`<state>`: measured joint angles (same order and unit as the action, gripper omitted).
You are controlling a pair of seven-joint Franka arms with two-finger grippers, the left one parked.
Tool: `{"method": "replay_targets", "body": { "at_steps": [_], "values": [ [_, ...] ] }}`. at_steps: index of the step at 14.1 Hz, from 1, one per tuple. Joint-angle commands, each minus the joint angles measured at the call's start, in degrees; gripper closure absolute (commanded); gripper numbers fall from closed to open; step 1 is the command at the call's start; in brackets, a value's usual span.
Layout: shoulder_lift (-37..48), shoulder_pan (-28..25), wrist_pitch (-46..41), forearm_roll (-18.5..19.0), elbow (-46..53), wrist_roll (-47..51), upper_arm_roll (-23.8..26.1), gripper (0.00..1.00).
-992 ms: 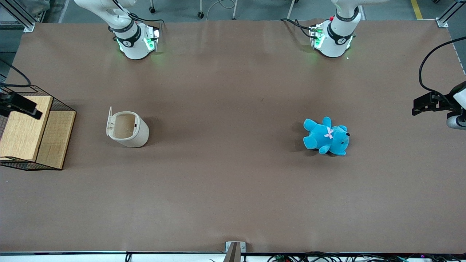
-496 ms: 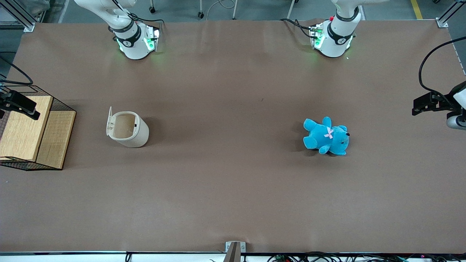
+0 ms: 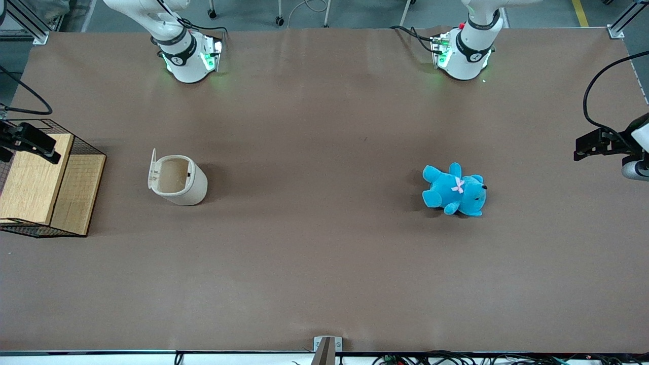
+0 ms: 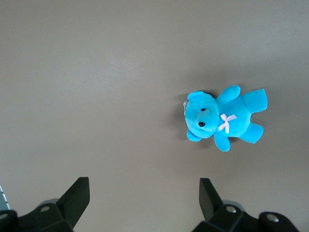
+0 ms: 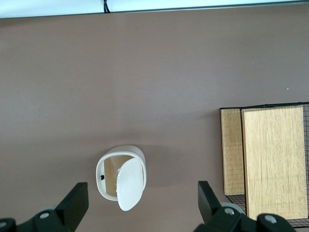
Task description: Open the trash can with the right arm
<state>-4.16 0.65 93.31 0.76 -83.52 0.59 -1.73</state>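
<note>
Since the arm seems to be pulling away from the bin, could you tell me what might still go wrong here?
The trash can has its lid up, so it could drop shut if jolted. The gripper, open, hangs high beside the wire basket, so a low move might clip the mesh. The blue teddy bear lies toward the parked arm's end, out of the way.

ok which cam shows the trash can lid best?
Right wrist view: looks straight down on the trash can from the open gripper above, lid swung up. Front view shows the lid edge-on. Left wrist view: no can.
</note>
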Motion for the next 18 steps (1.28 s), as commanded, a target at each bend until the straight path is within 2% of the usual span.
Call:
{"method": "replay_targets", "body": {
  "at_steps": [1,18],
  "values": [
    [2.41,1.28,0.12,0.65,-2.71,-0.24,1.12,0.0],
    [2.41,1.02,-1.64,1.26,-1.74,-0.33,1.29,0.0]
  ]
}}
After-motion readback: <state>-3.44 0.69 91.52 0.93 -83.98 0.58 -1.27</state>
